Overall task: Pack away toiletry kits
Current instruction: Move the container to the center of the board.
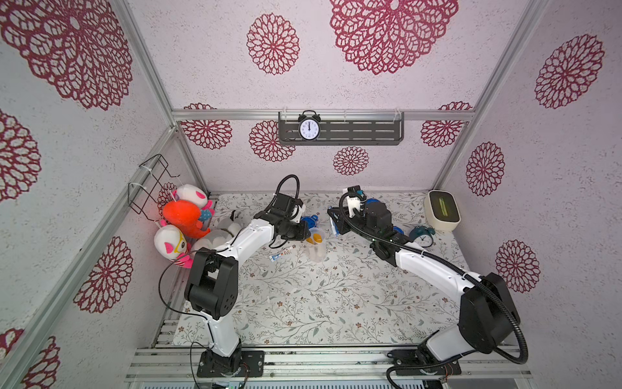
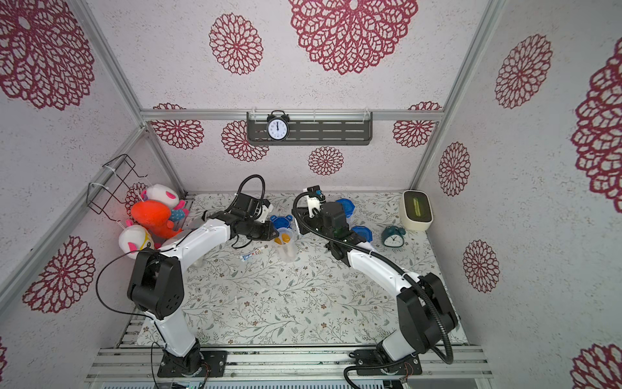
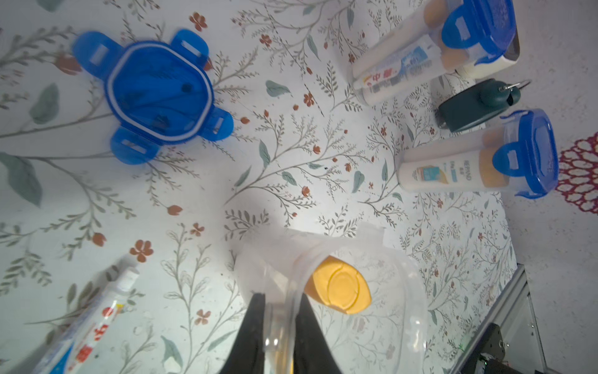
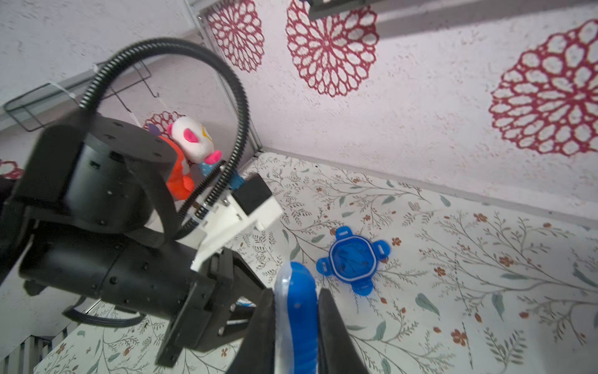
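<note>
An open clear jar (image 1: 316, 247) (image 3: 404, 307) stands mid-table with orange-capped bottles (image 3: 339, 285) inside. My left gripper (image 3: 280, 311) (image 1: 303, 234) is shut on the jar's left rim. The jar's blue four-tab lid (image 3: 158, 94) (image 4: 354, 259) lies upside down on the mat behind it. A white toothpaste tube (image 1: 281, 255) (image 3: 90, 327) lies loose to the left of the jar. My right gripper (image 4: 296, 293) (image 1: 333, 220) is shut on a blue toothbrush (image 4: 299, 323), held above the mat just right of the jar. Two lidded jars (image 3: 437, 48) (image 3: 479, 162) with contents stand at the back right.
A teal alarm clock (image 2: 393, 235) stands between the lidded jars and a white box-shaped device (image 2: 416, 210) in the back right corner. Plush toys (image 1: 181, 219) pile up at the left wall under a wire rack (image 1: 151, 182). A black clock (image 1: 309, 129) sits on the wall shelf.
</note>
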